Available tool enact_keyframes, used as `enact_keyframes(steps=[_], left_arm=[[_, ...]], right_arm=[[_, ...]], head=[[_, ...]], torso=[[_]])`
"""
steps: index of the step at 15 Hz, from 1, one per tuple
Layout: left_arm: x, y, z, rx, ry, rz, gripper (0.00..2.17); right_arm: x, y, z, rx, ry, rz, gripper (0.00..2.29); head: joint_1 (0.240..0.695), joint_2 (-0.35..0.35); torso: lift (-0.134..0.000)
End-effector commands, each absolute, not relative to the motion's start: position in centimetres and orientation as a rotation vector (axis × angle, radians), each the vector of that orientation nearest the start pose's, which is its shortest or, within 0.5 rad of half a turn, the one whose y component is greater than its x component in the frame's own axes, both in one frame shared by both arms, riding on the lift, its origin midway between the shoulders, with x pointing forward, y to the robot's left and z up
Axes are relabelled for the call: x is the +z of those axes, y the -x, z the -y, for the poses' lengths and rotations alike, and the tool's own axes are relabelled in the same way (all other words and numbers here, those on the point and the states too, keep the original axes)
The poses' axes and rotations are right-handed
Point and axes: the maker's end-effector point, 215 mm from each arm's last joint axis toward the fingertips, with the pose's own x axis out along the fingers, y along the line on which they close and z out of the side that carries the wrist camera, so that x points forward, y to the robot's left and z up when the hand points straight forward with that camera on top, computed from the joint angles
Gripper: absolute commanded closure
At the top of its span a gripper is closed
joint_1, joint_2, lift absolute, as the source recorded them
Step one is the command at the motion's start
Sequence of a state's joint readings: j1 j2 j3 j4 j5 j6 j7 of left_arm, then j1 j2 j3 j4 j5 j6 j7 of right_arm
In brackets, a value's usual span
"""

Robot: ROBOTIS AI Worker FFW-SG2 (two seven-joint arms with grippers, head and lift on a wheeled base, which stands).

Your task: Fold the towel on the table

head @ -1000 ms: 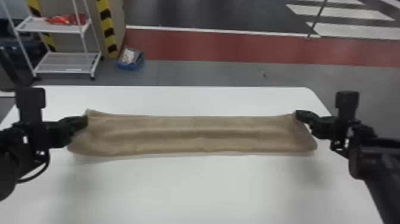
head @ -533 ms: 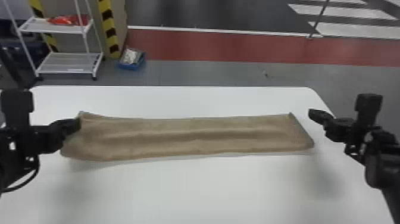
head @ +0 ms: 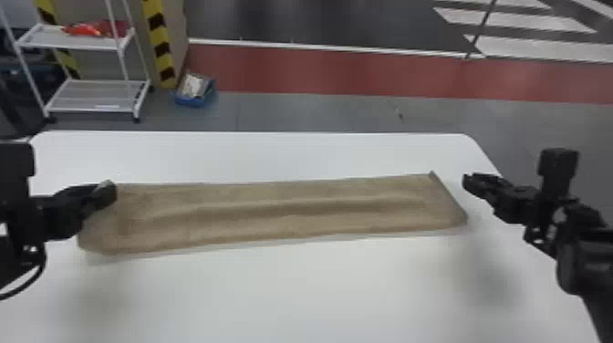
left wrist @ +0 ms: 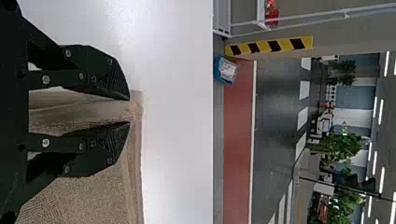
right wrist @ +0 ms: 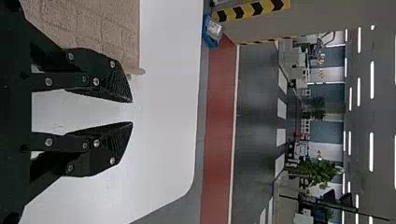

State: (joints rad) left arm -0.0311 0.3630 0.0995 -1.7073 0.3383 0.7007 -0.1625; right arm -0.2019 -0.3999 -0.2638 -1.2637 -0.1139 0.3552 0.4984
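Towel [head: 278, 212] lay as a long, flat strip across the surface [head: 296, 292], running from my left arm to just short of my right. What had changed was at its right end: a second earlier my right end effector [right wrist: 132, 112] had been on the far corner there, and now it stood apart, just beside that edge, its fingers slightly parted on nothing. The strip had also slid a little towards the left, and its left end had come slightly nearer me, so it lay a touch askew. At that end my left end effector [left wrist: 130, 111] was on the far corner, fingers parted by a narrow gap with a ridge of cloth between them; I saw no firm pinch. I took this for the close of a lengthwise fold, with the letting-go done on the right and due on the left. A clean release mattered next, since a snagged ridge could have dragged the strip further askew. After that, I judged, an end-to-end fold remained.
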Motion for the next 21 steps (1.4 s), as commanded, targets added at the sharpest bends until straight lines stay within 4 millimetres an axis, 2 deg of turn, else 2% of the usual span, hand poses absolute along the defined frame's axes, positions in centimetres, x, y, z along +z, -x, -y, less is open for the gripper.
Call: enact_keyframes(steps=[1, 3, 5, 10, 16, 17, 18, 21], left_arm=[[-41.7, -57.1, -34.3, -0.104, 0.020, -0.498, 0.06], [-41.1, -57.6, -34.8, -0.092, 0.010, -0.465, 0.03], [-41.3, -57.3, -35.3, -0.085, 0.007, -0.468, 0.03], [-40.9, -57.2, -35.6, -0.081, 0.007, -0.445, 0.04], [-40.8, -57.3, -35.6, -0.081, 0.007, -0.438, 0.04], [-40.8, -57.2, -35.6, -0.081, 0.006, -0.436, 0.04], [-40.9, -57.2, -35.6, -0.083, 0.005, -0.438, 0.04], [-41.0, -57.1, -35.6, -0.085, 0.008, -0.439, 0.04]], right_arm=[[-41.7, -61.0, 44.4, 0.126, 0.083, -0.399, 0.55], [-41.8, -62.2, 43.6, 0.122, 0.100, -0.388, 0.55], [-42.1, -62.9, 43.0, 0.123, 0.110, -0.388, 0.55], [-43.1, -63.9, 43.5, 0.107, 0.133, -0.389, 0.55], [-44.1, -64.8, 41.6, 0.144, 0.152, -0.400, 0.57], [-44.2, -64.9, 41.3, 0.150, 0.154, -0.404, 0.86], [-44.2, -65.0, 41.3, 0.152, 0.156, -0.412, 0.97], [-44.4, -65.0, 41.4, 0.150, 0.157, -0.420, 0.97]], head=[[0.695, -0.118], [0.695, -0.098], [0.695, -0.087], [0.695, -0.071], [0.695, -0.062], [0.695, -0.059], [0.695, -0.057], [0.695, -0.051]], torso=[[-0.128], [-0.128], [-0.128], [-0.128], [-0.128], [-0.128], [-0.128], [-0.128]])
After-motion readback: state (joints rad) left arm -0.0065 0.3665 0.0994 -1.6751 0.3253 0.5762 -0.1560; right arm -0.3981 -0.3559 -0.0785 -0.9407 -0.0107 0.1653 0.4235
